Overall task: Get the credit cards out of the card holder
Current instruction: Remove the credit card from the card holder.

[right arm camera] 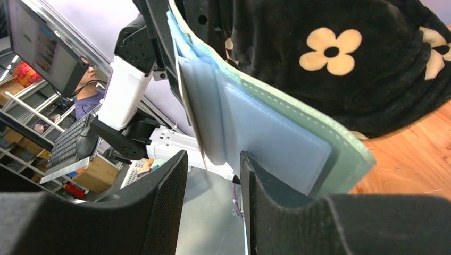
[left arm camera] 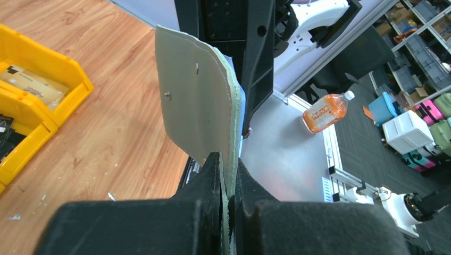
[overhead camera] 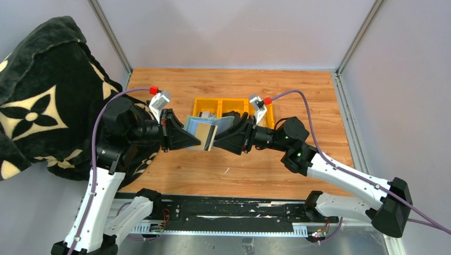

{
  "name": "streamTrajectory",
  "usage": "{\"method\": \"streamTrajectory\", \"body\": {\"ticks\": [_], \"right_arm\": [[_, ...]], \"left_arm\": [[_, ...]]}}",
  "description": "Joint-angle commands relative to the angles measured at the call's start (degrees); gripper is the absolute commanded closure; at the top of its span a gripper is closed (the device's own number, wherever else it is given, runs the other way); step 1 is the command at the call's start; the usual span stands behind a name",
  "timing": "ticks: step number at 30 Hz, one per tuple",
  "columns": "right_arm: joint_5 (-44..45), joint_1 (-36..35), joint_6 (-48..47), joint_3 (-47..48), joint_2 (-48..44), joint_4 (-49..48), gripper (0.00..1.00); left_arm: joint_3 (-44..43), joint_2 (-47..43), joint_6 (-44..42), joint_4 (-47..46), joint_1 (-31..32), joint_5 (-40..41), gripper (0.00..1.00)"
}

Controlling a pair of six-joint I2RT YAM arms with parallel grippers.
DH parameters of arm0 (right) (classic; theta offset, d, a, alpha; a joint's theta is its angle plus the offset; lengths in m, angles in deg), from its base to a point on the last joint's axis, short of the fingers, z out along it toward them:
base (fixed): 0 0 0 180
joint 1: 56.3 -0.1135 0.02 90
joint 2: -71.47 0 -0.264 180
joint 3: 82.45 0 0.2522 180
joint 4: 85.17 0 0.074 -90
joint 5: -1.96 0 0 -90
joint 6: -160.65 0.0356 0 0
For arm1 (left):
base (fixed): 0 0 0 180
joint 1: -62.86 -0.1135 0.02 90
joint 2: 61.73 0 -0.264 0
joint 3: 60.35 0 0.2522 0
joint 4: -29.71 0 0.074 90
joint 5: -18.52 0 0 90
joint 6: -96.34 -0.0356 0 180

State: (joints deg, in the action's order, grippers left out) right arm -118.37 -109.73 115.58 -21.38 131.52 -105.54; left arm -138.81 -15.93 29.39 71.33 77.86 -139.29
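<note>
- The card holder is held open in the air over the middle of the tabletop, a little toward its left edge. It hangs on the near side of the yellow tray, which sits by the far edge.
- The left claw is pressed together on the holder's lower edge and pinches the soft flap upright.
- The right claw stands spread, one finger on each side of the pale blue inner pocket, not closed on anything.
- Done so far, as I judge it: the holder is lifted and unfolded.
- Left to do: a tan-gold card still sits in the open holder, so no card there looks drawn out. I cannot tell where the grey card is.
- Small things lie in the tray compartments, too unclear to name.
- Writing: the orange bottle on the grey metal surface has a label too small to read. The black blanket at the left edge shows pale flower shapes, no words.
</note>
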Motion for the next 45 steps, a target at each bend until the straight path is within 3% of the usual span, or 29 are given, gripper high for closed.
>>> {"method": "streamTrajectory", "body": {"ticks": [1,9,13,20,26,29,42,45], "right_arm": [[0.54,0.78,-1.27,2.16,1.13,1.15,0.56],[-5.93,0.78,9.20,2.07,6.52,-16.73,0.68],[-5.46,0.78,8.93,0.89,5.24,-16.65,0.73],[-3.35,0.78,7.37,0.47,4.15,-14.43,1.00],[-0.06,0.78,4.55,-0.21,2.43,-8.68,1.00],[1.56,0.78,2.08,-0.46,0.73,-5.03,1.00],[-1.20,0.72,0.38,-1.89,-1.80,-2.49,1.00],[-2.40,0.61,0.86,-1.72,-1.27,-3.43,1.00]], "left_arm": [[-1.43,-0.95,1.50,-2.36,-0.06,-2.15,1.00],[-0.60,-1.17,0.24,-1.24,-0.06,-0.32,1.00],[-1.40,-0.73,-3.12,2.16,-0.13,1.17,1.00],[-1.21,-0.79,-3.41,2.44,-0.06,1.28,0.97],[-1.29,-1.35,-0.78,0.40,-0.06,-1.30,0.83],[-0.86,-1.60,1.93,-1.99,-0.06,-3.32,0.81],[-0.62,-1.37,4.76,-5.09,-0.06,-2.34,1.00],[-0.55,-1.12,4.68,-5.09,-0.06,-0.77,1.00]]}}
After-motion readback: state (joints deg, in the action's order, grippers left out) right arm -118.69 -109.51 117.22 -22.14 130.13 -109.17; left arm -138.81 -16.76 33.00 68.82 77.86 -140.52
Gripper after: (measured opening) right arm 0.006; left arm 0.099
